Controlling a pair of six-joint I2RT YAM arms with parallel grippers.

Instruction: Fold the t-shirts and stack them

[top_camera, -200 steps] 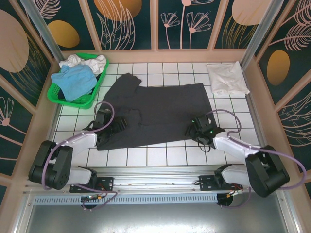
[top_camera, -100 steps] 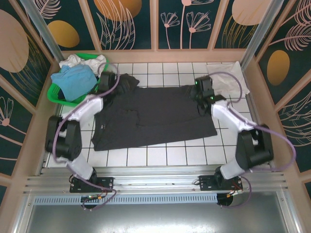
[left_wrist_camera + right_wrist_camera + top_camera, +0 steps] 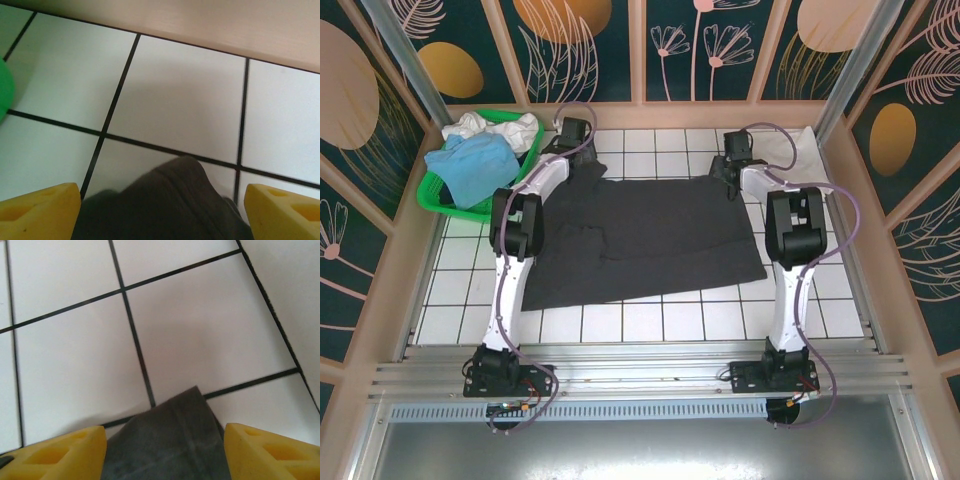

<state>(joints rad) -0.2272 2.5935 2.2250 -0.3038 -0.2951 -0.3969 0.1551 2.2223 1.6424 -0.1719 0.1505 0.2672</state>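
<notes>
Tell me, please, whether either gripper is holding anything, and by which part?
Nothing is held, it seems: the left gripper and right gripper both stand open, each with a corner of the dark t-shirt lying loose between its jaws.

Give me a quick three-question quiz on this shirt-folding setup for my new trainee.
1. True or false: the dark shirt lies inside the green basket.
2. Which shirt colour shows in the basket? A red, B light blue, C yellow.
3. Fill in: the left tool and the right tool both have their jaws ___.
Key: 1 false, it lies spread on the table. 2 B, the light blue shirt. 3 open.
</notes>
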